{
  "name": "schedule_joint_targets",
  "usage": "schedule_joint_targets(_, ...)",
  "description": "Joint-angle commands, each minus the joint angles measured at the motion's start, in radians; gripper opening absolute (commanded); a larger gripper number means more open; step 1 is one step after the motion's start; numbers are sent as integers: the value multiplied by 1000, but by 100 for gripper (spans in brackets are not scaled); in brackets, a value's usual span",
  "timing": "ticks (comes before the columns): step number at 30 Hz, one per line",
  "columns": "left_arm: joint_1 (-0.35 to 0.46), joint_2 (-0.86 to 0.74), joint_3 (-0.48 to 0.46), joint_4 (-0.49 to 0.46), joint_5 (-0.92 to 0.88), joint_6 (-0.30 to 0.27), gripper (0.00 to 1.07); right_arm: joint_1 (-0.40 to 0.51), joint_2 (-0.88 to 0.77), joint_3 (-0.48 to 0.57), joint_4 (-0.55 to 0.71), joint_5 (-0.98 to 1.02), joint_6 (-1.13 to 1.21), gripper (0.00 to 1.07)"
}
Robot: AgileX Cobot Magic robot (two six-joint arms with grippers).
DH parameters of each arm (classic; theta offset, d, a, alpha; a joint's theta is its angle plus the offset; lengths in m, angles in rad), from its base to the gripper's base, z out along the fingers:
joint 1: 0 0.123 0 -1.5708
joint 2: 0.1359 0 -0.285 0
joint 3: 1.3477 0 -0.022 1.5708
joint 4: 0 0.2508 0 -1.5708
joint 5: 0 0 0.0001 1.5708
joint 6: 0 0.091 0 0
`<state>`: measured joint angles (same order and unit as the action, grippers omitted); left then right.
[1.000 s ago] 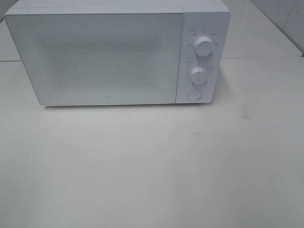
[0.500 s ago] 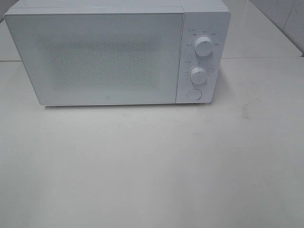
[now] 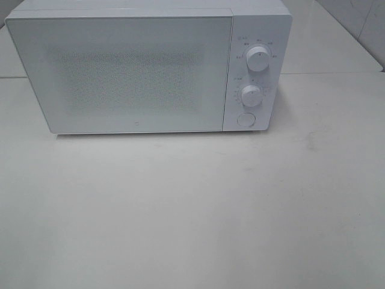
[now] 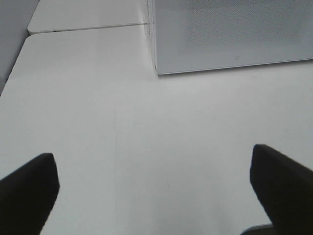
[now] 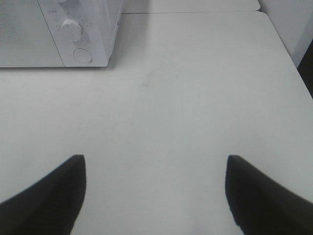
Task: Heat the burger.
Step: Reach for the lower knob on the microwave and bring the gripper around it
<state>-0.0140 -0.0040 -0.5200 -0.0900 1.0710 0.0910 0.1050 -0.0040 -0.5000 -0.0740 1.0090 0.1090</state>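
Closed microwave (image 3: 138,72) occupies desk (image 3: 192,217) rear. Left end effector (image 4: 152,166) and right end effector (image 5: 155,164) spread wide, unladen, over open desk front.

A kitchen-style test set-up, more lab than home. A white microwave oven (image 3: 138,72) stands on a wide, plain white bench (image 3: 192,211), its door (image 3: 129,75) closed, with two round dials (image 3: 258,60) and a round button (image 3: 246,120) on the panel to the right of the door. A thin seam (image 3: 331,73) runs across the bench, which is made of panels pushed together. Pale wall tiles (image 3: 361,24) show at the far right corner. The wrist views show the dark fingers of the left pincer (image 4: 154,171) and the right pincer (image 5: 155,171), spread wide above the bench, marking this as a robot workstation.
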Motion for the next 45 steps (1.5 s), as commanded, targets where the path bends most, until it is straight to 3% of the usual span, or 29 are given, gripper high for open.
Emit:
schedule_joint_targets(1,4,-18,2,-9,-2,-5,102,-5,-24,0,4,-11,-6,76)
schedule_joint_targets(18,4,-18,2,-9,-2,-5,102,-5,12,-37,7,-34,-10,76)
schedule_joint_targets(45,4,-18,2,-9,-2,-5,102,-5,426,-39,8,-455,-10,76)
